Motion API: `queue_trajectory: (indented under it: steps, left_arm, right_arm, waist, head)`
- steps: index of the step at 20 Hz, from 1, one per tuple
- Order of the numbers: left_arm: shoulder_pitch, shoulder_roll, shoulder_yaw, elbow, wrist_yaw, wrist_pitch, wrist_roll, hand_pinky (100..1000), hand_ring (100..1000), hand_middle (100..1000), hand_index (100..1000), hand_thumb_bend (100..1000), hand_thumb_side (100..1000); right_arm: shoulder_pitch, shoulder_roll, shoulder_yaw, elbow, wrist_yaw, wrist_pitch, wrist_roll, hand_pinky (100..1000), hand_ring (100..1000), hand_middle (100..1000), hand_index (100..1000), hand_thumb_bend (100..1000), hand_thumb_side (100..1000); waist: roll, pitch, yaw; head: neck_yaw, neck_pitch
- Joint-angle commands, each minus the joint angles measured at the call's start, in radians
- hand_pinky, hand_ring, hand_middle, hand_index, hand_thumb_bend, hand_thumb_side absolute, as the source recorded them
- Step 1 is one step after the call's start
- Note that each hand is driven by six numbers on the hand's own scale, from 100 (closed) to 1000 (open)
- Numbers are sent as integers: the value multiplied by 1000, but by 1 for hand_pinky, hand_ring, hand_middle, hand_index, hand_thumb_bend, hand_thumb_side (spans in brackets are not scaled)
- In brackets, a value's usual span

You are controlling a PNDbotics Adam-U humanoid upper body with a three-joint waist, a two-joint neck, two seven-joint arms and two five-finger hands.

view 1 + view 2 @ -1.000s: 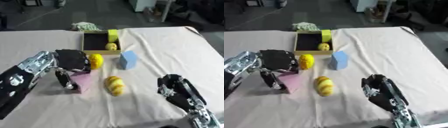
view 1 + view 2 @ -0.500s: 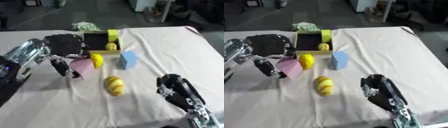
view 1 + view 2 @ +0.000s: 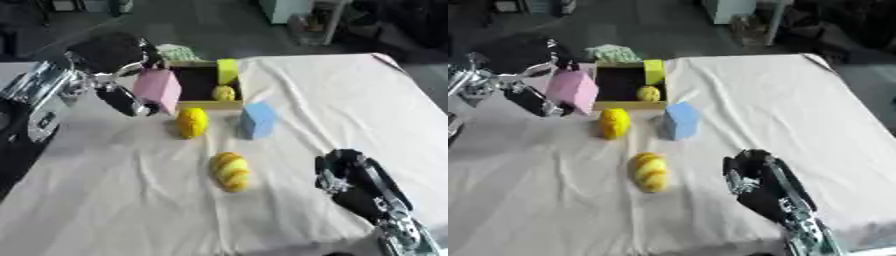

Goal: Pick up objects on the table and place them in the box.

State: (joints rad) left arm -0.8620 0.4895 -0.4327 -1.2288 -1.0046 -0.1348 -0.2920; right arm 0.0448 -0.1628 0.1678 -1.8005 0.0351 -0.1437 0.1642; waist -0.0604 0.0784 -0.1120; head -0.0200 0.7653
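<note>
My left hand [image 3: 114, 60] is shut on a pink block [image 3: 158, 89], held in the air just left of the wooden box [image 3: 208, 104]. Inside the box lie a small yellow fruit [image 3: 224, 93] and a yellow-green block [image 3: 227, 70]. On the cloth in front of the box rest a yellow lemon-shaped fruit [image 3: 192, 122], a light blue block [image 3: 257, 120] and a yellow ridged piece [image 3: 229, 171]. My right hand [image 3: 348, 173] rests at the lower right with its fingers curled, holding nothing.
A greenish crumpled thing [image 3: 178, 51] lies behind the box at the table's far edge. The white cloth [image 3: 350, 100] covers the table and spreads out to the right of the objects. Dark floor and furniture lie beyond the far edge.
My left hand has lifted the pink block from the cloth and carried it up and back toward the box. The right hand has stayed in place.
</note>
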Motion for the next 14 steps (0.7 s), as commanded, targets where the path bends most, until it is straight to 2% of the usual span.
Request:
queue_trajectory:
  steps: [1, 7, 12, 13, 14]
  left_arm:
    - [-32, -20, 39, 69, -30, 36, 37, 742, 626, 525, 734, 100, 265]
    - [-44, -45, 64, 137, -25, 83, 128, 746, 643, 549, 754, 100, 253]
    - [-44, -46, 60, 145, -13, 93, 151, 746, 643, 549, 754, 100, 253]
    - [-44, -43, 65, 137, -7, 97, 157, 752, 673, 595, 787, 100, 248]
    - [-43, -35, 68, 125, 1, 102, 168, 752, 676, 600, 790, 100, 247]
  right_arm:
    - [-10, -1, 4, -11, -7, -1, 6, 390, 330, 270, 527, 100, 282]
    - [-19, 6, 8, -10, -10, 0, 12, 390, 329, 270, 527, 100, 282]
    - [-20, 7, 9, -10, -10, 1, 12, 390, 329, 270, 527, 100, 282]
    - [-27, 13, 10, -10, -12, 1, 13, 391, 329, 269, 527, 100, 283]
    - [-37, 19, 11, -10, -13, 1, 15, 391, 329, 269, 527, 100, 284]
  waist:
    - [-1, -7, -5]
    - [-5, 1, -15]
    - [-5, 2, -17]
    - [-8, 11, -24]
    - [-9, 21, -32]
  head:
    - [8, 5]
    - [23, 5]
    - [24, 5]
    - [36, 5]
    - [46, 4]
